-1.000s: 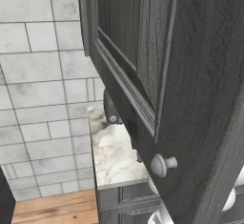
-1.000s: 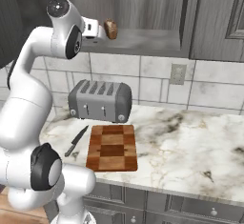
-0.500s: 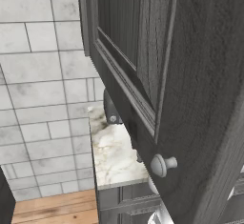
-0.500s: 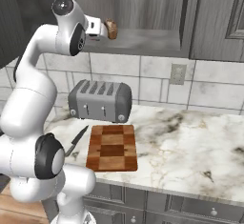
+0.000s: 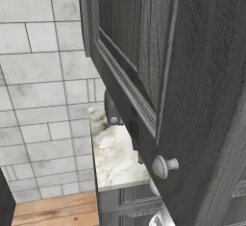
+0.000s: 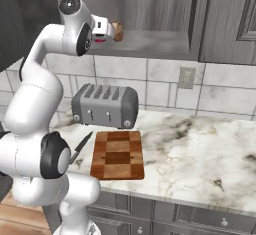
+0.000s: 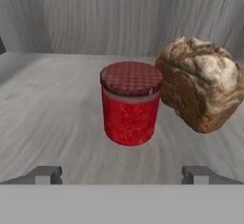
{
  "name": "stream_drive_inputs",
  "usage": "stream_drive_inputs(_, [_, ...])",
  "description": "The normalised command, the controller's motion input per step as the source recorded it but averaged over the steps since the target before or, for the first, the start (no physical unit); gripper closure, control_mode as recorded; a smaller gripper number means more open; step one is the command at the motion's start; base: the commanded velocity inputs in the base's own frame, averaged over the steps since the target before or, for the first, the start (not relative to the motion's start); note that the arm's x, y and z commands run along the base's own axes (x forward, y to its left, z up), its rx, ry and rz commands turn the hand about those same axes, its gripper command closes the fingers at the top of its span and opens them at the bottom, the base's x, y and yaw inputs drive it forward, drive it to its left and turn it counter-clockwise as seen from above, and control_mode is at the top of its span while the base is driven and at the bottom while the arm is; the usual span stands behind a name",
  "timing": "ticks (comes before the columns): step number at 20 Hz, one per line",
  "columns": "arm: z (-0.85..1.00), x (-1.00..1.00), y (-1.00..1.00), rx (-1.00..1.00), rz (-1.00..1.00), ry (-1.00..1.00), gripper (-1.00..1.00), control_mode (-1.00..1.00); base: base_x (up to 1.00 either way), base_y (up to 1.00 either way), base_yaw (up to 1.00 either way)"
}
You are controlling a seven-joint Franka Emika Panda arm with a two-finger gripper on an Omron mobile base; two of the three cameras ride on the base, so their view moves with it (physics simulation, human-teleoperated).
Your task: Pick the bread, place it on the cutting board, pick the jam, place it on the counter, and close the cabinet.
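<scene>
The gripper (image 7: 122,174) stands wide open and holds nothing; its two dark tips point into the open cabinet (image 6: 150,9), toward the shelf inside. On this shelf the jam jar (image 7: 130,103), red with a checked lid, stands almost in the middle line of the gripper, and the bread (image 7: 201,82) lies just beside the jar, on its right in the hand view, a little further back and perhaps touching it. I think this is the main risk: the bread must be taken first, but the jar is nearer and more central, so a straight advance could close on the jar or push it over. A finger that passes between jar and loaf has very little room, and it could knock the jar toward the shelf edge. On the far side of the bread the shelf looks free. The cabinet door (image 5: 158,76) hangs open beside the arm and limits side movement. Below the cabinet, the checkered cutting board (image 6: 119,155) lies on the marble counter (image 6: 200,154) in front of the toaster (image 6: 105,105), with free stone to its right.
</scene>
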Motion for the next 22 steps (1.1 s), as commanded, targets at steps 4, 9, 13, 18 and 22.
stream_drive_inputs(4, [0.00, 0.25, 0.00, 0.00, 0.00, 0.00, -1.00, -1.00, 0.00, 0.00, 0.00])
stream_drive_inputs(9, [0.00, 0.25, 0.00, 0.00, 0.00, 0.00, -1.00, -1.00, 0.00, 0.00, 0.00])
stream_drive_inputs(13, [0.00, 0.24, 0.00, 0.00, 0.00, 0.00, -1.00, -1.00, 0.00, 0.00, 0.00])
stream_drive_inputs(18, [0.00, 0.23, 0.00, 0.00, 0.00, 0.00, -1.00, -1.00, 0.00, 0.00, 0.00])
stream_drive_inputs(22, [0.04, 0.22, 0.00, 0.00, 0.00, 0.00, -1.00, -1.00, 0.00, 0.00, 0.00])
